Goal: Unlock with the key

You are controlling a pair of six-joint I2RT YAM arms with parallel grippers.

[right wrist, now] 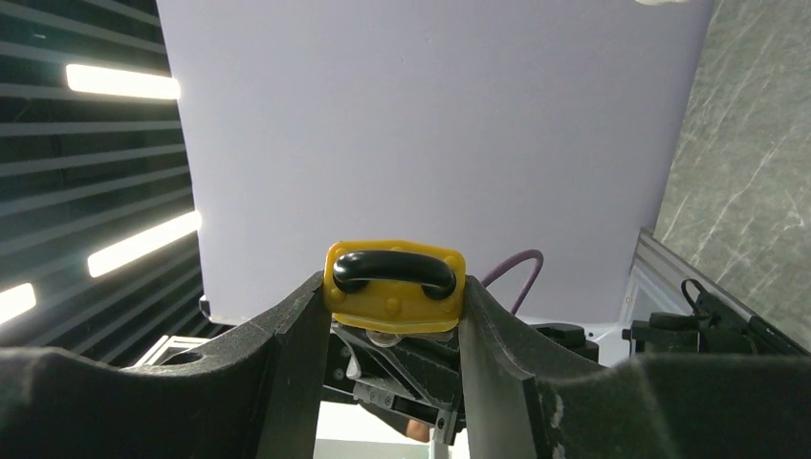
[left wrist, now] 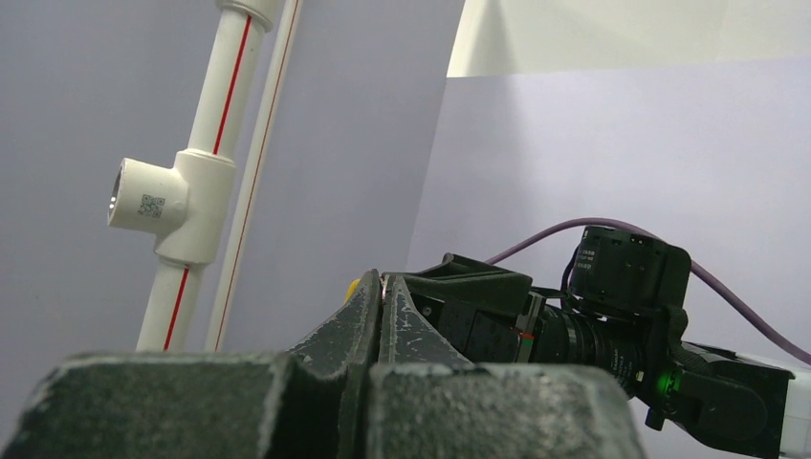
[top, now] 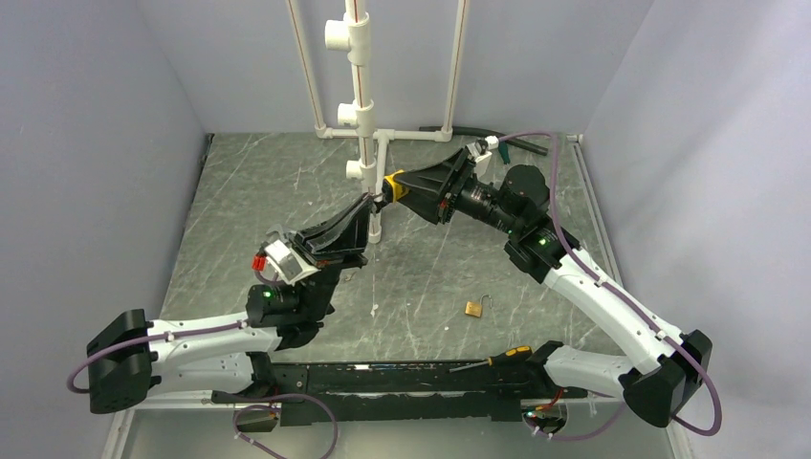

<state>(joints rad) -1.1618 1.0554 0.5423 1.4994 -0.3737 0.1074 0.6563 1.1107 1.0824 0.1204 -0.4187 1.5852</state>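
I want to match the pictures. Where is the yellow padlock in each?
Top external: yellow padlock in the middle, beside the white pipe.
Left wrist: only a yellow sliver behind the left fingers.
Right wrist: centre, between the right fingers.
Shared landmark: the white pipe, in top and left wrist views.

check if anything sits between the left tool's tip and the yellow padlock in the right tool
Nothing visible does. The left tool, shut on a thin metal sliver, likely the key, has its tip right at the yellow padlock clamped in the right tool. The keyhole is hidden.
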